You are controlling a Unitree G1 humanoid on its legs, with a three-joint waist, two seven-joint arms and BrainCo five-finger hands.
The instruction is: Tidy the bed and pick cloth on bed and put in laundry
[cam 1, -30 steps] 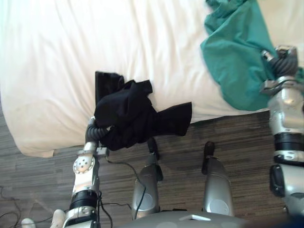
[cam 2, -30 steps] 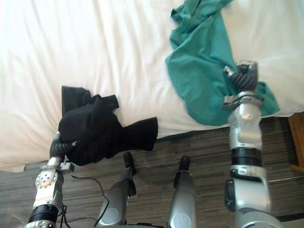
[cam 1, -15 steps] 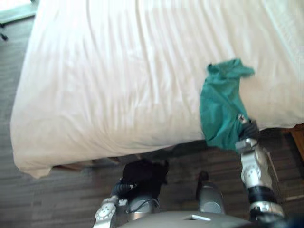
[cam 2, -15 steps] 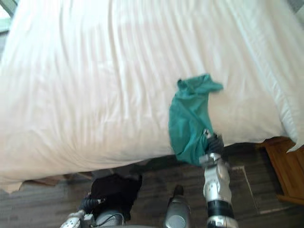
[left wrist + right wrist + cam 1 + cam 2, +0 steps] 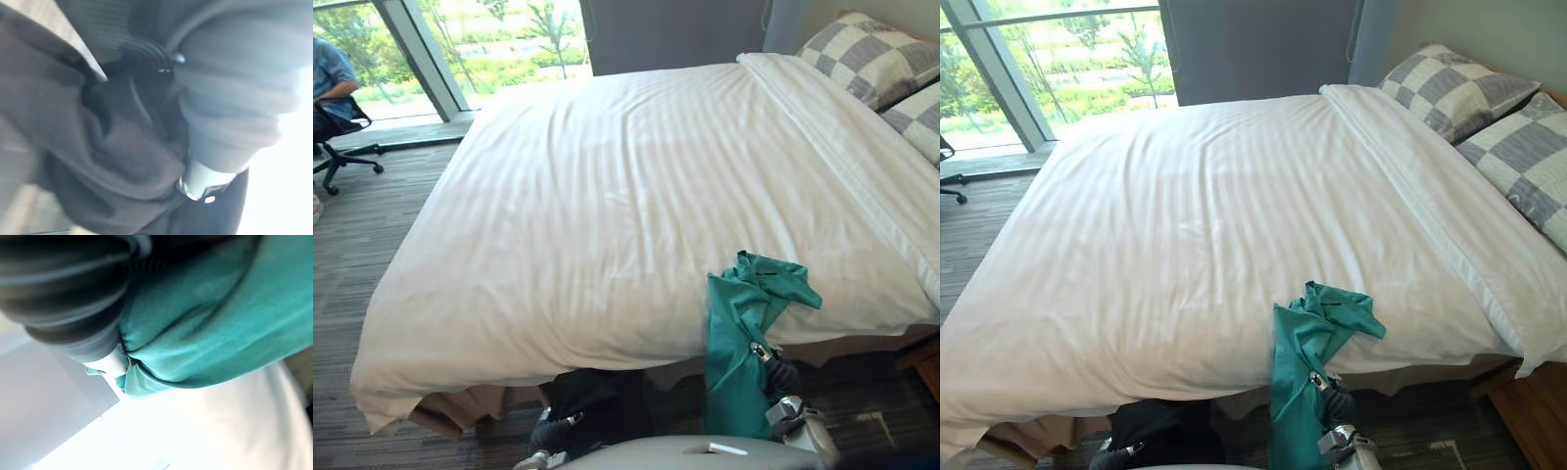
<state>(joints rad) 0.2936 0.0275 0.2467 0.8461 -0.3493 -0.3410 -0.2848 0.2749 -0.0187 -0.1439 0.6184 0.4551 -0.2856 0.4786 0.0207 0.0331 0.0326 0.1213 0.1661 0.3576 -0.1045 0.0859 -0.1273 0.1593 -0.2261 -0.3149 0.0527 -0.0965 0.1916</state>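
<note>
The bed (image 5: 607, 196) lies under a smooth white cover, with two checked pillows (image 5: 1449, 88) at its head on the right side. A window (image 5: 1087, 49) runs along the far left of the room. The teal cloth (image 5: 734, 333) straddles the bed's near side edge toward the right corner: its top end is bunched on the cover and the rest hangs down off the edge. The right hand (image 5: 773, 374) grips it about midway, the fabric gathered tight against the hand. The black cloth (image 5: 592, 401) is off the bed, in a clump below the near side edge, near the middle. The left hand (image 5: 230, 112) has its fingers curled into that clump. A person (image 5: 328, 73) sits in a chair (image 5: 347, 147) by the window
</note>
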